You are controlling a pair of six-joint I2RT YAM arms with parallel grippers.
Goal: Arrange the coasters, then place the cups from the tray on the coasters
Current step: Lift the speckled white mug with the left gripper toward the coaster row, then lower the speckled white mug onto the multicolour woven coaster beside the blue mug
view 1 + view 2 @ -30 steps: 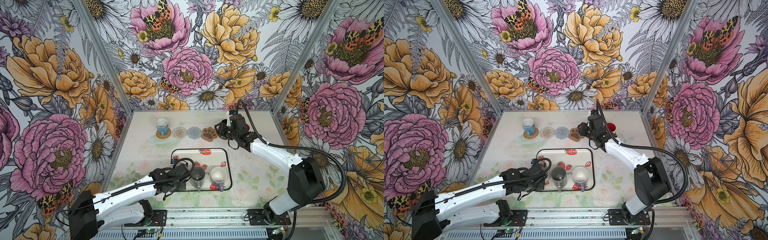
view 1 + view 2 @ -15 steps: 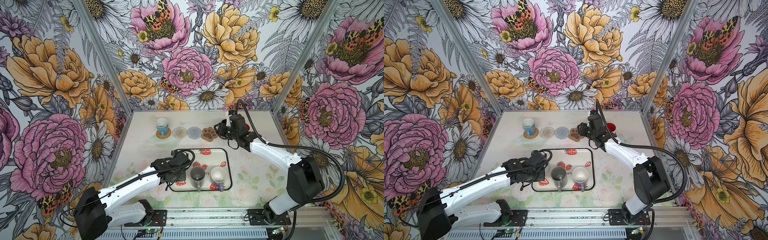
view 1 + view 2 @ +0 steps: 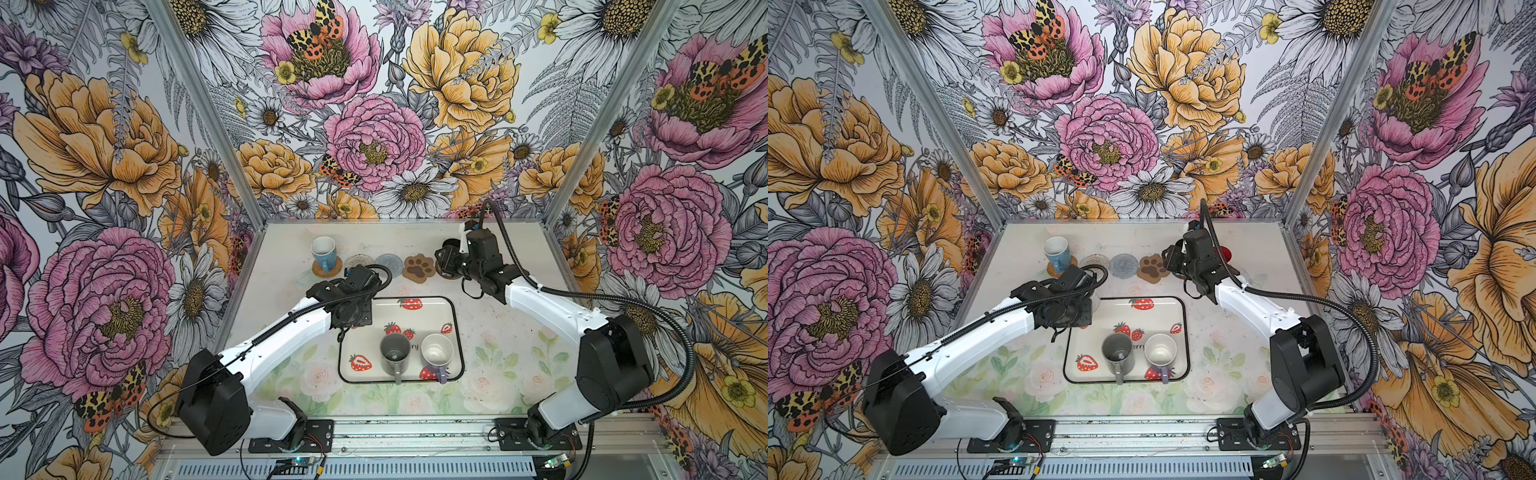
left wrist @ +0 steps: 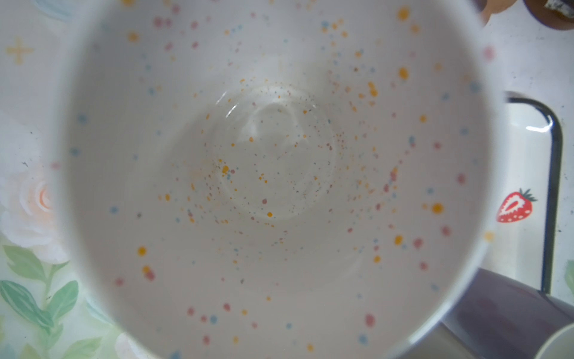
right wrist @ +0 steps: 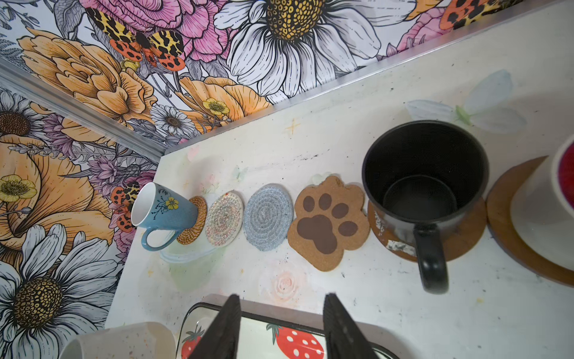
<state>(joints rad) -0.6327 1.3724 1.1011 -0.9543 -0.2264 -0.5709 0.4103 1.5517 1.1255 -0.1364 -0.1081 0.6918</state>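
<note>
My left gripper [image 3: 360,277] is shut on the white speckled cup [image 4: 273,174], held just past the tray's [image 3: 432,309] back-left corner; the cup's inside fills the left wrist view. The coasters lie in a row at the back: tan rattan [image 3: 332,272] under the light blue cup [image 3: 323,251], whitish woven [image 3: 358,262], grey-blue woven [image 3: 390,264] and the paw [image 3: 419,268]. A black cup [image 5: 425,174] stands on a brown disc [image 5: 459,245]. A white cup with a red inside [image 5: 540,211] stands on another disc [image 5: 509,223]. My right gripper [image 5: 281,310] hangs open and empty near the black cup.
On the tray stand a grey cup [image 3: 395,353] and a lavender cup [image 3: 437,355], both near its front edge. The floral back wall [image 3: 374,166] rises close behind the coaster row. Metal corner posts [image 3: 208,116] frame the table's sides.
My left arm has carried the white cup from the tray's front left toward the back, past the tray's back-left corner. The right arm has hardly moved.
</note>
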